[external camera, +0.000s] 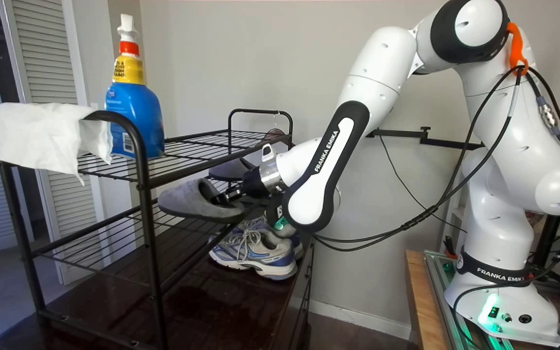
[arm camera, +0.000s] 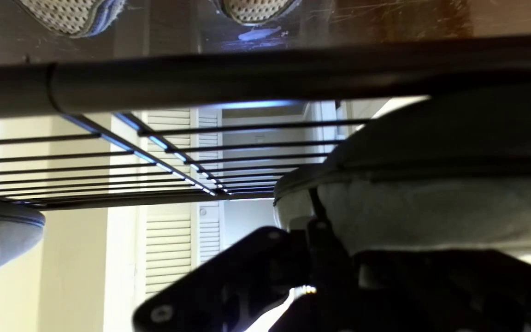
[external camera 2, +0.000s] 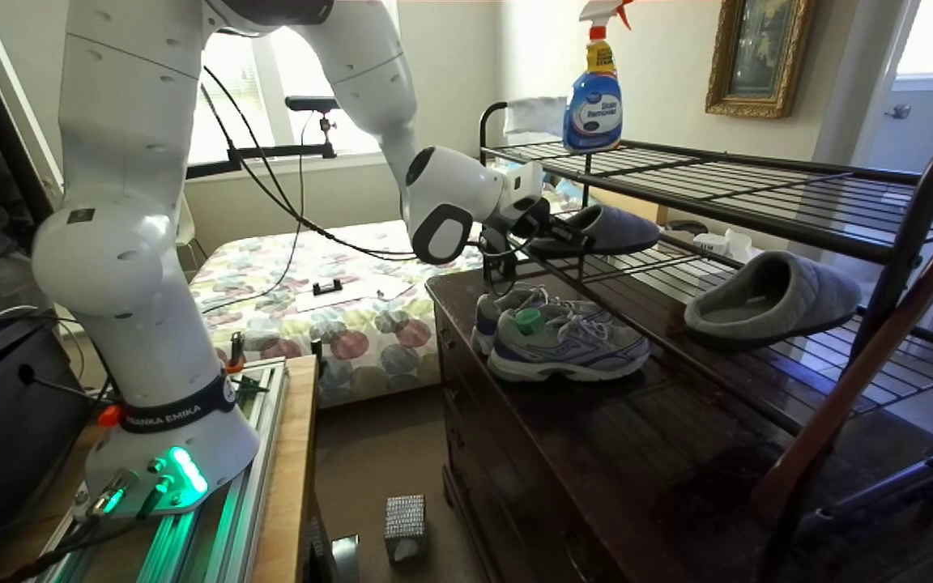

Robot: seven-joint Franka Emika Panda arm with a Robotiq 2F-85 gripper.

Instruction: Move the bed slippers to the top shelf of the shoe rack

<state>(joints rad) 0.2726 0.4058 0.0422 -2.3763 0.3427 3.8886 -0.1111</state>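
We are arching our white arm across the upper right of an exterior view, our claw pinching left of centre.

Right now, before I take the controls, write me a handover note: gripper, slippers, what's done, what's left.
Gripper: looks shut on the rim of a grey slipper; whether that one is lifted clear of the lower wire tier, I can't tell.
Second slipper: on that lower tier, out of the grip.
Done: one slipper gripped; neither is on the top shelf yet.
Left: raise the gripped slipper onto the top shelf, then fetch its mate. The spray bottle stands up there, so probably best to keep away from it.
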